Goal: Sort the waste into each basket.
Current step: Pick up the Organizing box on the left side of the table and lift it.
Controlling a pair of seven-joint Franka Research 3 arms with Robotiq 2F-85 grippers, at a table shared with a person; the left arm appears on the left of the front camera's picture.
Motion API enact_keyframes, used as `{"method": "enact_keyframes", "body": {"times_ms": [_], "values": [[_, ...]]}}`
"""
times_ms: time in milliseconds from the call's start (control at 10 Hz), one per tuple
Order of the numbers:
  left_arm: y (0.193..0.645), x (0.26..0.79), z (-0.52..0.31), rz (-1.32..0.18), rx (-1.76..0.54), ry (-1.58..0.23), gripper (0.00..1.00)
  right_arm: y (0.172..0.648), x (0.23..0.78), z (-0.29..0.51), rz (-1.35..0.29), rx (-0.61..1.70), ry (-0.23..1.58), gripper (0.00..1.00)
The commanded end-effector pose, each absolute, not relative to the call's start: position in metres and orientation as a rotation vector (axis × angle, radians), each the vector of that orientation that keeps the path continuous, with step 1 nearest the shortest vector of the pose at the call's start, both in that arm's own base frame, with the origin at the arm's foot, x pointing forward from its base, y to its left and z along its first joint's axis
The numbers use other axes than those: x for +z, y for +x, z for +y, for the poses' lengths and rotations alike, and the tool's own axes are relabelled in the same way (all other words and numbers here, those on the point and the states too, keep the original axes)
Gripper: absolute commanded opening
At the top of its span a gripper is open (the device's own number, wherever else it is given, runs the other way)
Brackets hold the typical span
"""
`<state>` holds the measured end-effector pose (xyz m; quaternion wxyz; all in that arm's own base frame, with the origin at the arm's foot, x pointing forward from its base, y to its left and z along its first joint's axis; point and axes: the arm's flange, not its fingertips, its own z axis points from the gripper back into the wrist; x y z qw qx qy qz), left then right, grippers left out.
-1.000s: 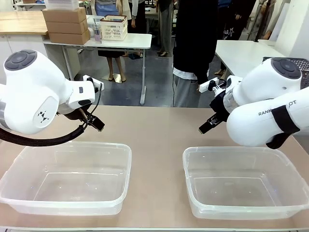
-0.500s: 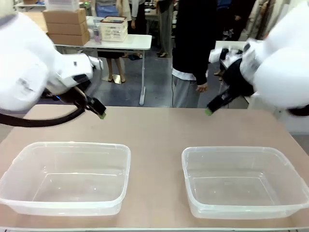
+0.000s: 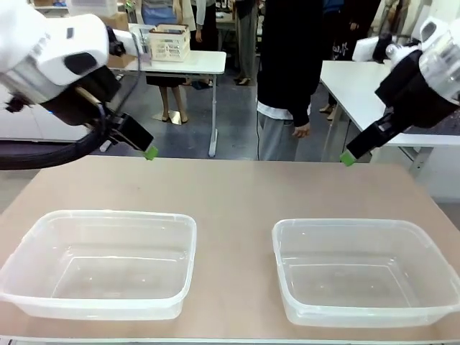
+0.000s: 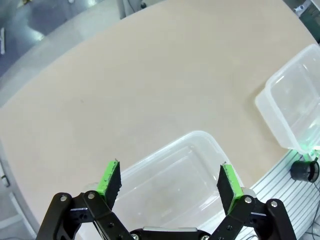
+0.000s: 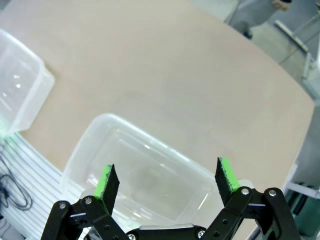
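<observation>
The table is seen as a smooth, matt, pale board. On the table, the left tub and the right tub are made of clear, shiny plastic. Above the table, the left arm and the right arm are covered in smooth, glossy white plastic. The pads of the left gripper look matt.

A lab workroom: white worktables and people standing behind.

Beyond the smooth beige tabletop lies a grey floor. On it stands a white rectangular table bearing a cream lattice plastic basket, with a second white table at right.
</observation>
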<state>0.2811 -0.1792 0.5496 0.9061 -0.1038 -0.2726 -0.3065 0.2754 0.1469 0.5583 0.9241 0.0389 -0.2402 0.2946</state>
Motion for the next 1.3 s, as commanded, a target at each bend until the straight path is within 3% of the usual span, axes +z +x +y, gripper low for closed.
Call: {"method": "enact_keyframes", "body": {"times_ms": [0,100,300,500,700,900,1000,1100,1200], "values": [[0.275,0.556,-0.181,-0.579,-0.644,-0.216,1.0,0.273,0.56,0.147,-0.497,0.605,0.078,1.0],[0.279,0.558,-0.16,-0.568,-0.619,-0.409,1.0,0.27,0.563,0.13,-0.528,0.578,0.347,1.0],[0.263,0.562,-0.079,-0.499,-0.49,-0.934,1.0,0.255,0.577,0.068,-0.567,0.189,0.906,1.0],[0.256,0.546,-0.022,-0.552,-0.232,-1.172,1.0,0.259,0.567,0.026,-0.598,-0.083,1.228,1.0],[0.249,0.537,-0.021,-0.593,-0.128,-1.244,1.0,0.263,0.543,-0.007,-0.559,-0.173,1.361,1.0],[0.244,0.524,-0.02,-0.562,-0.011,-1.215,1.0,0.255,0.524,-0.04,-0.634,-0.29,1.39,1.0],[0.247,0.522,-0.014,-0.569,0.099,-1.171,1.0,0.253,0.52,-0.035,-0.591,-0.355,1.121,1.0],[0.295,0.583,0.02,-0.566,-0.069,-1.256,1.0,0.295,0.587,-0.065,-0.547,-0.192,1.323,1.0],[0.295,0.583,0.02,-0.566,-0.069,-1.256,1.0,0.295,0.587,-0.065,-0.547,-0.192,1.323,1.0]]}}
